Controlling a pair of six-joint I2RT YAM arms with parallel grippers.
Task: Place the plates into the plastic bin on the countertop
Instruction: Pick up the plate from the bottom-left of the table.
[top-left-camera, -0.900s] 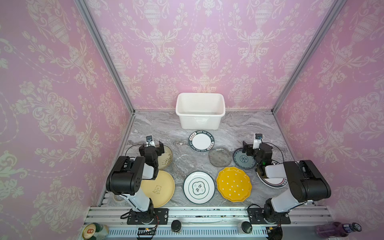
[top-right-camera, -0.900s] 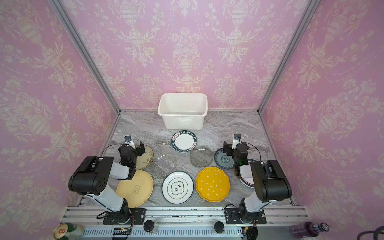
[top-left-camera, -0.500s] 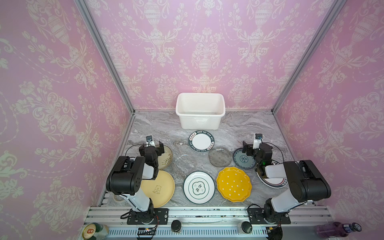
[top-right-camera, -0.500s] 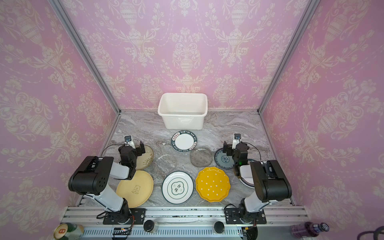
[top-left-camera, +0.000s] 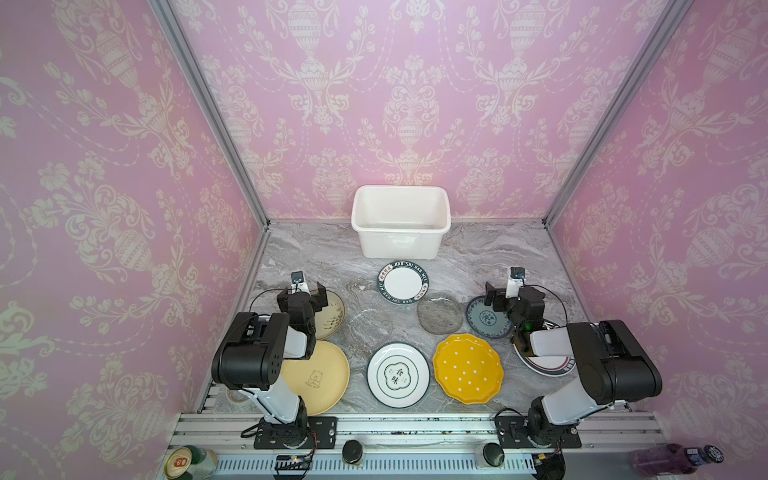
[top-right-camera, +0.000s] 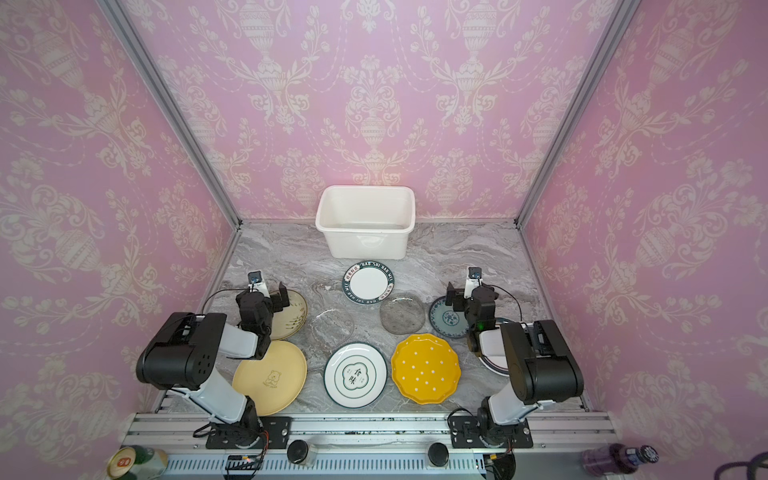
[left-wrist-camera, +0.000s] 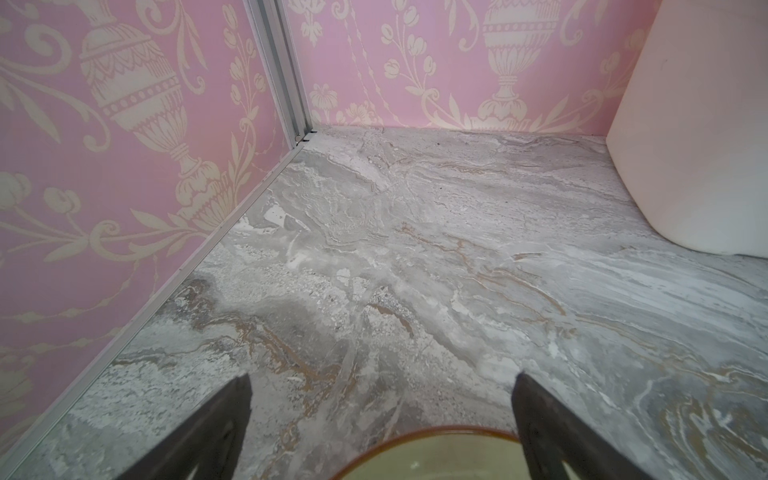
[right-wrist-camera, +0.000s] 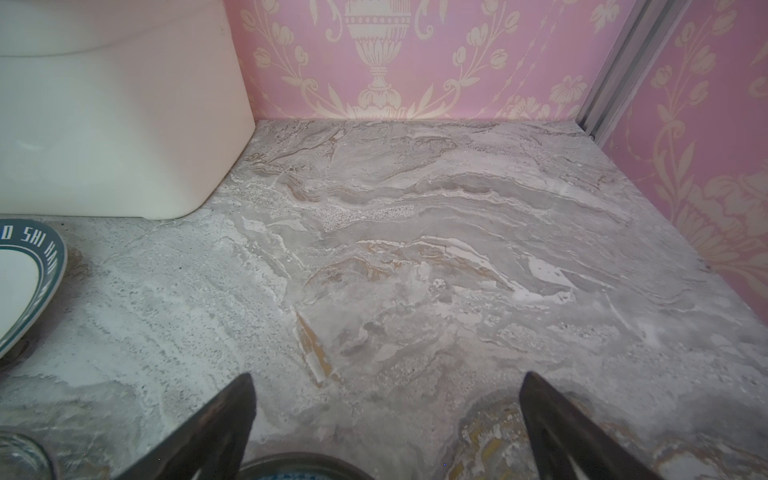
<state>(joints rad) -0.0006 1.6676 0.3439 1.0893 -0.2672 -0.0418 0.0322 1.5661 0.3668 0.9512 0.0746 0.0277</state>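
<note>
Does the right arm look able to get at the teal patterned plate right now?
Probably yes: the right end effector hangs open over the rim of the teal patterned plate, and nothing lies on it. It lies flat on the countertop, so gripping its rim may be awkward.

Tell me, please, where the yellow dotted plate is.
In both top views the yellow dotted plate lies front right on the grey countertop, beside the white green-rimmed plate.

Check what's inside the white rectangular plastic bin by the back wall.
In the white rectangular plastic bin, both top views show only bare inner walls and a strip of bare floor. Its near wall hides the floor's front part.
</note>
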